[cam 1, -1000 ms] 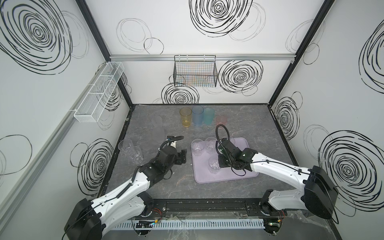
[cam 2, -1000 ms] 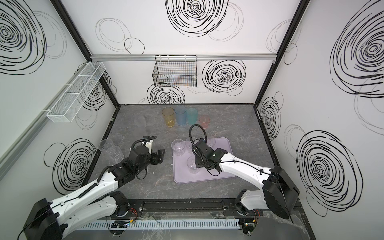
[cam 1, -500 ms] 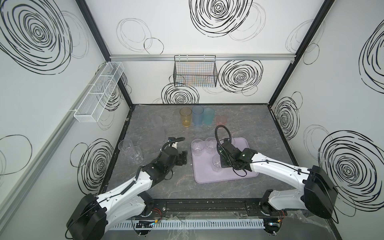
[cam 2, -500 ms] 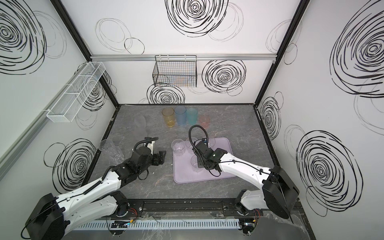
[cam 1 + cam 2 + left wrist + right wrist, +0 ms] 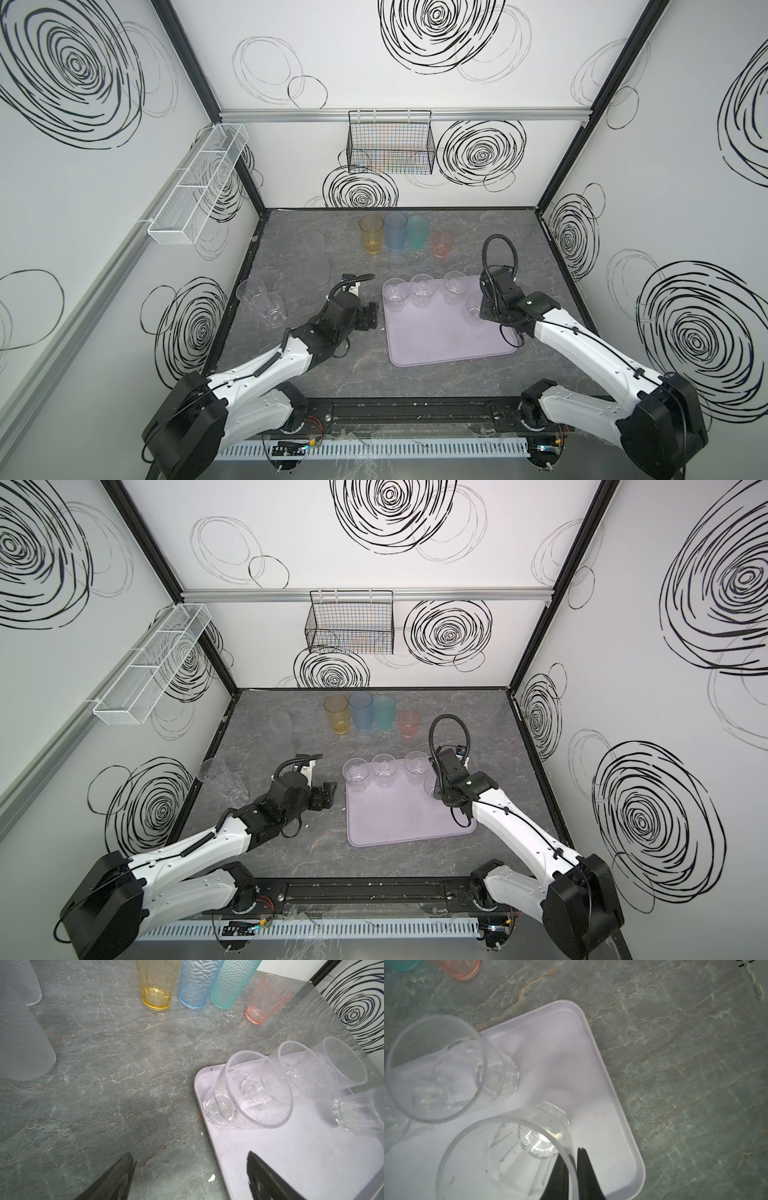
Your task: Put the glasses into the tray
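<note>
Clear glass (image 5: 512, 1147) nipped by its rim, upright in tray (image 5: 602, 1126).
Right gripper (image 5: 571, 1154) clamps the wall to steady it; left gripper (image 5: 189, 1157) gapes wide, empty.

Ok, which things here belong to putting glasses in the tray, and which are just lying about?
Job: tray; three clear glasses in it; clear glass in the right hand; tinted glasses, frosted glasses, clear pair still outside.
Just there: black wire basket; white wire basket.
</note>
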You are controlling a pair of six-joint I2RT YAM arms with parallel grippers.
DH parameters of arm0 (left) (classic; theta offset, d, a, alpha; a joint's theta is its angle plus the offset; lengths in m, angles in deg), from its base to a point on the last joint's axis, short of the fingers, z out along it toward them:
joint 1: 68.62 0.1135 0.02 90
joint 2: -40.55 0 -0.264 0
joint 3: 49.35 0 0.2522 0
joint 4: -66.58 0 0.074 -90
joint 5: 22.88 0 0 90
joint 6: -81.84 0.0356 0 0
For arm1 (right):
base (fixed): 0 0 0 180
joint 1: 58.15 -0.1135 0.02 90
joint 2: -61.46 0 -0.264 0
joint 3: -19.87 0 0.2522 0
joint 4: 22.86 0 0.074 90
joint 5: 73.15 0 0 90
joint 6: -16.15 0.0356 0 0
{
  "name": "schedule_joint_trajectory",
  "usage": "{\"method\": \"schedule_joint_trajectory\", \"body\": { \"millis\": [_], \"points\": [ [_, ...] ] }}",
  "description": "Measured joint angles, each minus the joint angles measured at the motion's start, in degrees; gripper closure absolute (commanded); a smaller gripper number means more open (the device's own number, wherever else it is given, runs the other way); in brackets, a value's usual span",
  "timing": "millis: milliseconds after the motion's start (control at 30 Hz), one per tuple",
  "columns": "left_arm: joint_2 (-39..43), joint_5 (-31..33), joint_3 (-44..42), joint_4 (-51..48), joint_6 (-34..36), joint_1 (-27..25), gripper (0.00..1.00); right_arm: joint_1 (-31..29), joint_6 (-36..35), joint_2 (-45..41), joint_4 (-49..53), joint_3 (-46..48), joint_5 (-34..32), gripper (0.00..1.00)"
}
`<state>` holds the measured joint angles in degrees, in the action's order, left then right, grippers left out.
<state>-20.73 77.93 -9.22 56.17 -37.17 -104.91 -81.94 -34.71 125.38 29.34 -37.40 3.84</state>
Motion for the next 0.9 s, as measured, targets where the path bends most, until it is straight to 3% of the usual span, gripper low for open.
{"method": "schedule_joint_trajectory", "body": {
  "millis": [133,200,300,567,700,900],
  "points": [
    [1.3,-0.2,0.0,0.0,0.0,0.0,0.1,6.5,-0.8,0.0,-3.6,1.5,0.8,0.91],
    [2.0,0.4,0.0,-0.3,-0.2,0.0,0.01,9.0,-1.5,0.8,-6.0,1.5,1.0,0.91],
    [3.1,2.2,0.0,-1.5,-0.9,0.5,0.04,11.2,-2.2,4.5,-9.3,0.1,1.4,0.9],
    [8.9,5.1,-0.5,-3.6,-2.6,4.8,0.04,13.0,-3.0,19.1,-12.9,-8.0,6.0,0.89],
    [13.9,4.9,-2.5,-2.3,-3.7,7.6,0.04,13.0,-3.0,20.0,-14.7,-8.5,7.6,0.86],
    [21.7,4.2,-6.5,-0.2,-3.8,11.4,0.01,13.0,-3.2,20.0,-15.0,-8.5,7.9,0.72]
  ]
}}
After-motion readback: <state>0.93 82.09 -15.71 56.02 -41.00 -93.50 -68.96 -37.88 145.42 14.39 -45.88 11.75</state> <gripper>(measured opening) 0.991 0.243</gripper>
